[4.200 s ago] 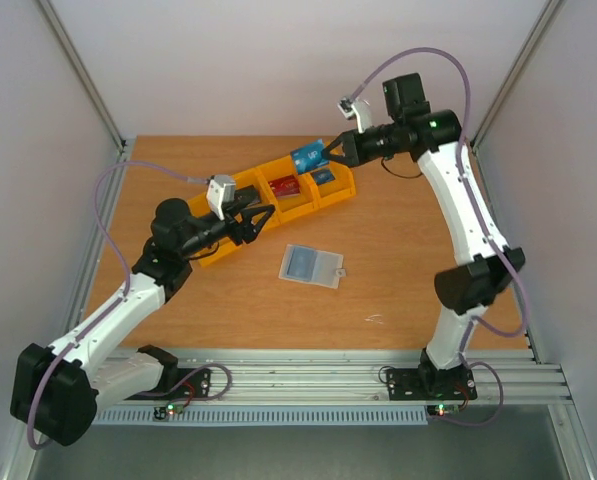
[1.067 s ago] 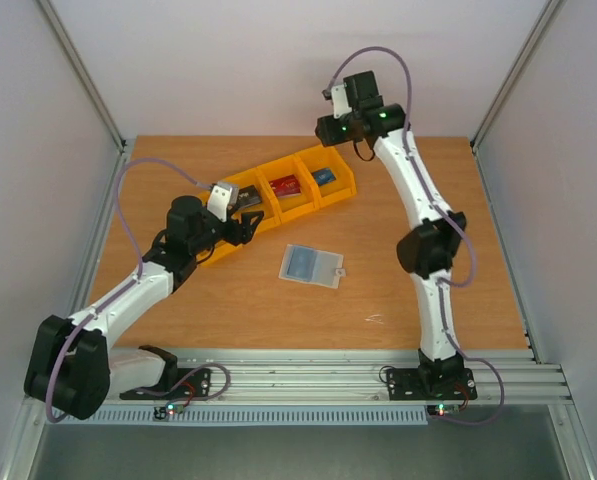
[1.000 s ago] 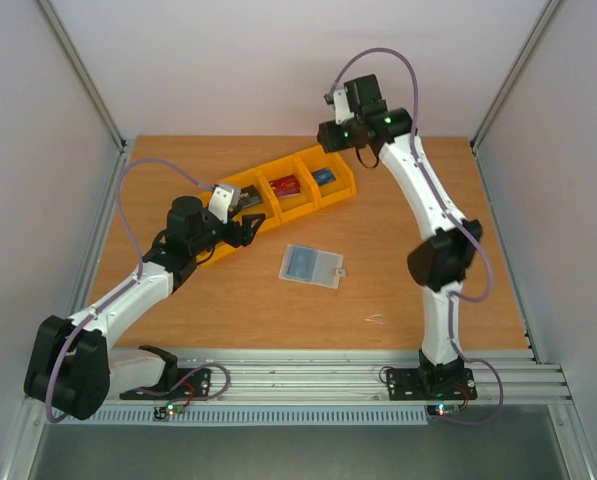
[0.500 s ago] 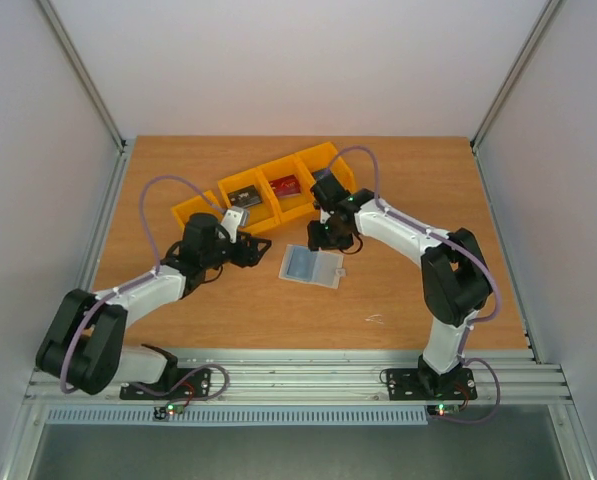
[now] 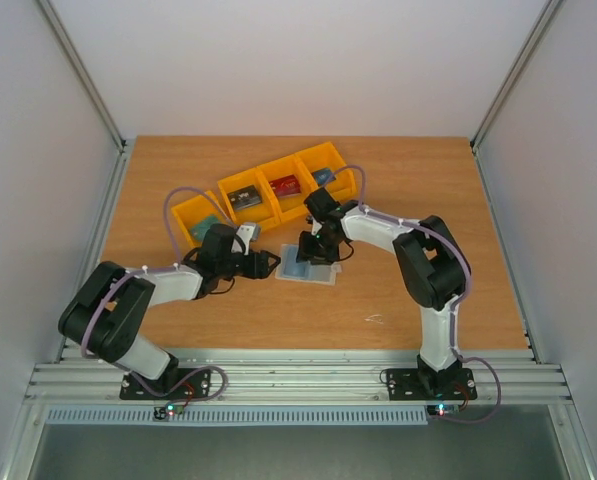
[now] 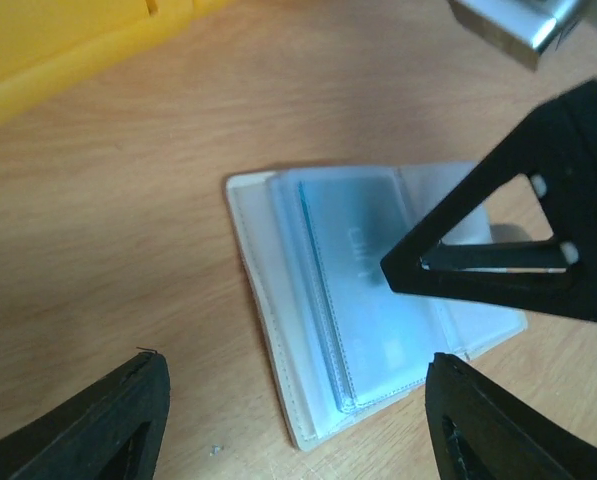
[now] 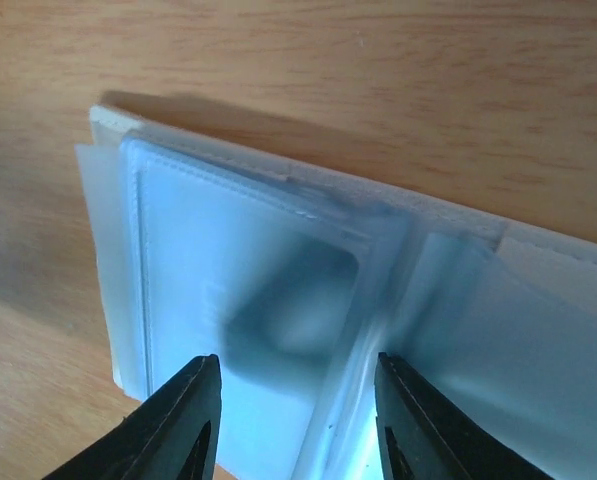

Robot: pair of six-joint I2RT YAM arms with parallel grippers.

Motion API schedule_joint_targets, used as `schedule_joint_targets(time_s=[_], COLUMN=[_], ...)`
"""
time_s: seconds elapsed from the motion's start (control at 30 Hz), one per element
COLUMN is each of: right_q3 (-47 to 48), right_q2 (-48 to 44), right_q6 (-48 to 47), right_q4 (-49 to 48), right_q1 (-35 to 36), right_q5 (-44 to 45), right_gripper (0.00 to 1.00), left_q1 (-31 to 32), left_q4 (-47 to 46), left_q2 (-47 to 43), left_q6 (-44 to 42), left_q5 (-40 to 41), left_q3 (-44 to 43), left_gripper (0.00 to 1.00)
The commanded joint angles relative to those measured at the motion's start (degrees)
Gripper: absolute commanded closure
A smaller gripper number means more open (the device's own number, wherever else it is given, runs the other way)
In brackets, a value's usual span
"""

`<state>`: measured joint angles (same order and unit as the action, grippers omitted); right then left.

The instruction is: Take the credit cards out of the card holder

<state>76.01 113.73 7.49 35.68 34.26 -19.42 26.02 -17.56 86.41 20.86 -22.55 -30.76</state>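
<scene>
Four cards already lie in the yellow bins point(image 5: 184, 212), one to a compartment: teal card point(image 5: 207, 223), dark card point(image 5: 244, 198), red card point(image 5: 285, 186), blue card point(image 5: 323, 177). My left pincer point(image 6: 294, 365) gapes wide and empty, just beside the card holder point(image 5: 316, 274), which lies spread open on the table point(image 5: 418, 200). My right pincer point(image 7: 294, 362) has its jaws apart over the fold, pinching nothing I can see. I judge the job nearly done. Whether the pale pockets hide another card, I cannot tell.
</scene>
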Motion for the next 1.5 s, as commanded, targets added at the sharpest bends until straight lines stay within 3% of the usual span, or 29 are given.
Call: schedule_joint_targets(time_s=[0.0,0.1,0.27,0.4,0.53,0.67,1.17,1.37,1.47], right_q3=[1.59,1.57,1.22,2.68,2.7,2.79,7.37,7.68,6.57], right_q2=[4.53,5.66,5.81,6.78,7.25,6.9,11.8,10.09,7.75], right_q6=[1.38,1.3,-2.33,-5.56,-2.17,-0.42,-0.05,-0.82,-2.42], right_q4=[0.74,1.06,-2.81,-4.71,-10.63,-13.31,-13.98,-13.63,-11.86], right_q1=[0.33,-0.42,-1.09,-1.1,-1.14,-1.26,-1.19,-1.93,-3.64], right_q5=[-1.88,-1.77,-7.27,-13.74,-22.19,-23.97,-31.88,-32.22,-31.33], right_gripper=[0.61,0.71,0.69,0.7,0.71,0.72,0.75,0.97,0.99], left_q1=[1.55,2.41,2.54,2.63,3.14,3.25,4.28,4.3,4.3], left_q4=[-4.68,-4.67,-6.49,-8.98,-10.12,-10.51,-18.86,-19.55,-21.26], left_q2=[2.89,4.27,6.86,8.36,9.29,9.66,9.13,8.0,6.4], left_q6=[1.12,1.11,2.09,2.51,1.84,1.98,-2.12,-5.44,-5.4], left_q5=[1.37,2.96,4.3,2.74,1.14,1.68,-5.68,-7.99,-9.68], left_q3=[-1.16,-1.53,-1.35,-0.68,-0.88,-0.99,-1.86,-1.6,-1.13], left_gripper=[0.29,0.28,0.3,0.39,0.48,0.59,0.67,0.74,0.7])
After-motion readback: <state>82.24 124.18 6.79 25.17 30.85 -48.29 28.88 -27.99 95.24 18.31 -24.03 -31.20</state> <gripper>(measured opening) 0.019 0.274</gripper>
